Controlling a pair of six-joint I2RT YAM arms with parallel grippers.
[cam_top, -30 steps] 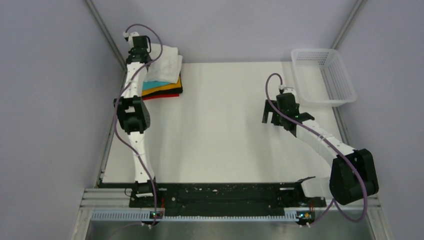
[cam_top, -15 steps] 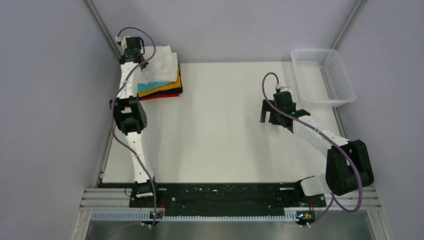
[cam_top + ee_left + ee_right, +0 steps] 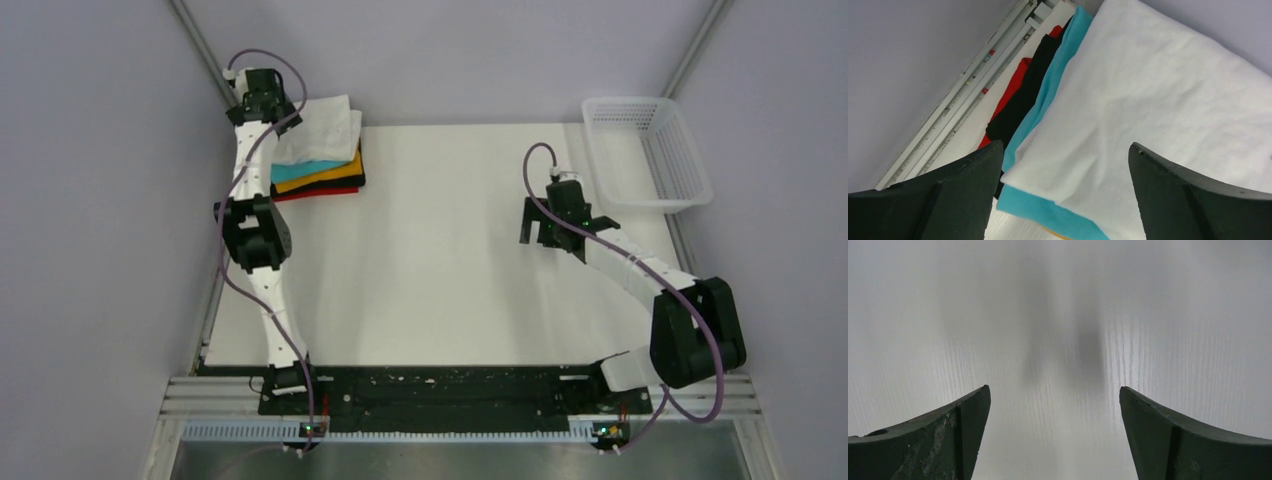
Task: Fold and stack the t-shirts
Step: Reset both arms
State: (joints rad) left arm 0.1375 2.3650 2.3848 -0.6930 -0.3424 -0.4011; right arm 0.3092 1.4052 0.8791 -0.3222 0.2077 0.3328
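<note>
Surface: we see a white table (image 3: 450,260) between pale grey walls (image 3: 100,220).
Basket: a white mesh basket (image 3: 650,150) sits at its far right corner.
T-shirts: the stack (image 3: 322,165) lies at the far left corner, white t-shirt (image 3: 1148,110) on top, teal t-shirt (image 3: 1050,95) beneath.
Left gripper (image 3: 1064,146): spread wide above the white t-shirt, gripping nothing.
Right gripper (image 3: 1053,390): spread wide over bare table, gripping nothing.

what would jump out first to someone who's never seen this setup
The stack of folded t-shirts at the far left corner of the table draws the eye: white on top, with teal, orange, black and red edges showing below. The left gripper hangs open right over it, while the right gripper is open above bare tabletop. A white mesh basket sits at the far right corner.
</note>
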